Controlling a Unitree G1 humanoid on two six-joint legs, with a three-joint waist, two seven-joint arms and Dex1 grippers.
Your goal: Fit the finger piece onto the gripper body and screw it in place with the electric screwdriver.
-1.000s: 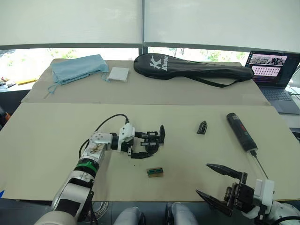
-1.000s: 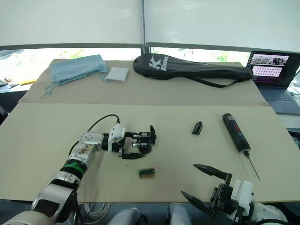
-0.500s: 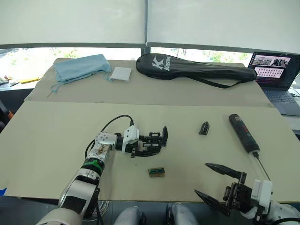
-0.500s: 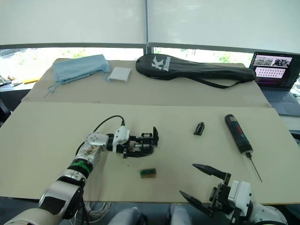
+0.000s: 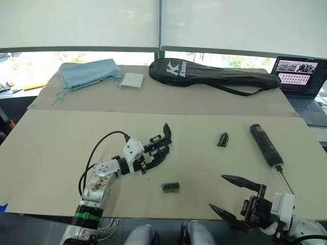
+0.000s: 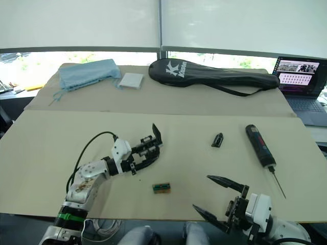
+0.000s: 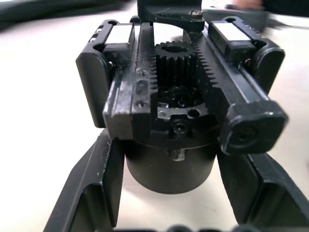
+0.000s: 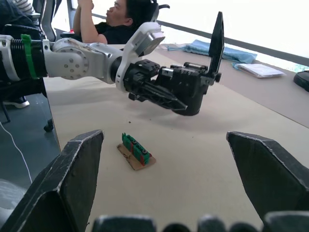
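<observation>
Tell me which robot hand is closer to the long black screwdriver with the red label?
The right hand. It hovers open just in front of the long black screwdriver with the red label, near its metal bit. The left hand is far across the table, clamped on the small black gripper body.

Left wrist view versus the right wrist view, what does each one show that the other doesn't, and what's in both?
The left wrist view alone shows the toothed racks and pinion gear on top of the gripper body. The right wrist view alone shows the small green-and-tan box on the table, the blue cloth and a seated person behind. Both show the gripper body held between the left gripper's fingers.
</observation>
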